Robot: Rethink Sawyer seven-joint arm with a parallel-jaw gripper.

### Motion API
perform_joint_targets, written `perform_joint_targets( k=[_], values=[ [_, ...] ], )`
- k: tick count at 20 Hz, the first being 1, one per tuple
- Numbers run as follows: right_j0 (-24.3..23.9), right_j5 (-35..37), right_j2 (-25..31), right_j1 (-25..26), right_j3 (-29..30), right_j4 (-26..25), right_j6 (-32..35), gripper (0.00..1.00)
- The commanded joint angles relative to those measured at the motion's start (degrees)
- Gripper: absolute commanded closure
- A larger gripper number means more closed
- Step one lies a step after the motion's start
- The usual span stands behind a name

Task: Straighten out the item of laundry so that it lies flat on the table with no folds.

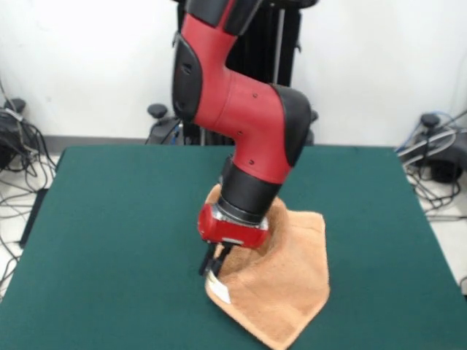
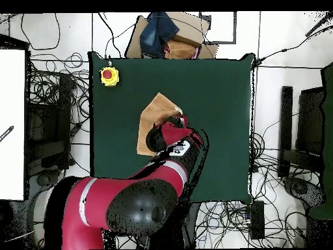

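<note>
The item of laundry [image 1: 292, 277], a tan-orange towel, lies rumpled near the front middle of the green table [image 1: 109, 219], with one corner pointing to the front edge. Its left edge, carrying a small white label [image 1: 220, 293], rises up to my gripper [image 1: 214, 264], whose dark fingers are shut on that edge. The red wrist covers the towel's far left part. From overhead the towel [image 2: 153, 114] shows as a folded shape left of the arm on the table [image 2: 221, 97], and the arm hides most of the gripper there.
A yellow box with a red button [image 2: 109, 75] sits on the table's corner in the overhead view. Cardboard boxes and a blue cloth [image 2: 169, 32] lie beyond the table's far edge. Cables and stands ring the table.
</note>
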Motion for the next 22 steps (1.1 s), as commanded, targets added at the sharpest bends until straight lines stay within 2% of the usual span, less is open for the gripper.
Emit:
perform_joint_targets(
  k=[1, 8, 14, 22],
  values=[
    [-2.3, 7.3, 9.7, -4.0, 2.8, -4.8, 2.9, 1.0],
    [-2.1, 4.1, 9.3, -3.2, 3.1, -6.3, 5.6, 1.0],
    [-2.5, 4.5, 9.7, -3.7, 3.7, -7.5, 5.5, 1.0],
    [-4.2, 15.4, 12.0, -7.9, 5.1, -8.1, 2.0, 1.0]
  ],
)
